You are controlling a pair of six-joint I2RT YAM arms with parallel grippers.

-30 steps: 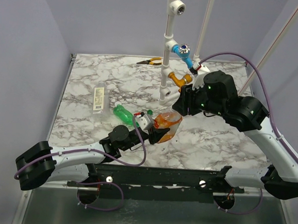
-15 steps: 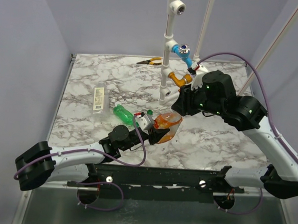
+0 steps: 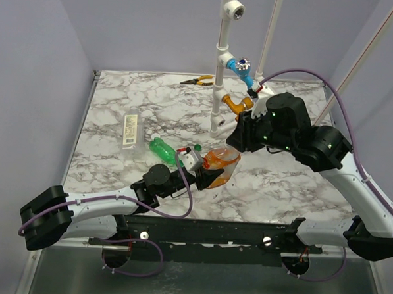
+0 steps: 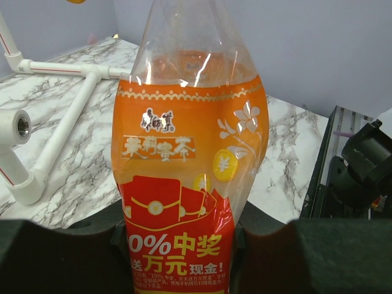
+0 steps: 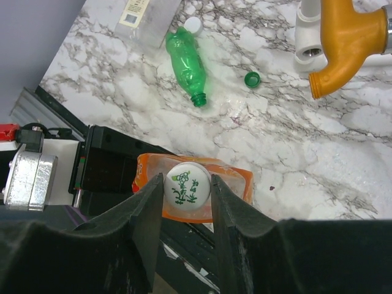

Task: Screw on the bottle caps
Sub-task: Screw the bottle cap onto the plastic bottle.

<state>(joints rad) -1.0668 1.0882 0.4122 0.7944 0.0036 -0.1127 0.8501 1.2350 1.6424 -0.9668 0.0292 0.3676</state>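
While left tool point(image 4: 180, 257) clamps orange bottle point(image 4: 190, 153), neck cropped above

The orange bottle point(image 4: 190, 153), standing between the fingers point(image 4: 61, 257) of the left gripper point(image 4: 177, 231), carries a printed label. White Chinese characters on its orange band look like "茉莉蜜茶". Just above the fingers, a red panel reads "0%中奖" over "送万元现金!". The white cap point(image 5: 187, 190) between the right gripper's point(image 5: 186, 182) fingers bears green print too small to read.
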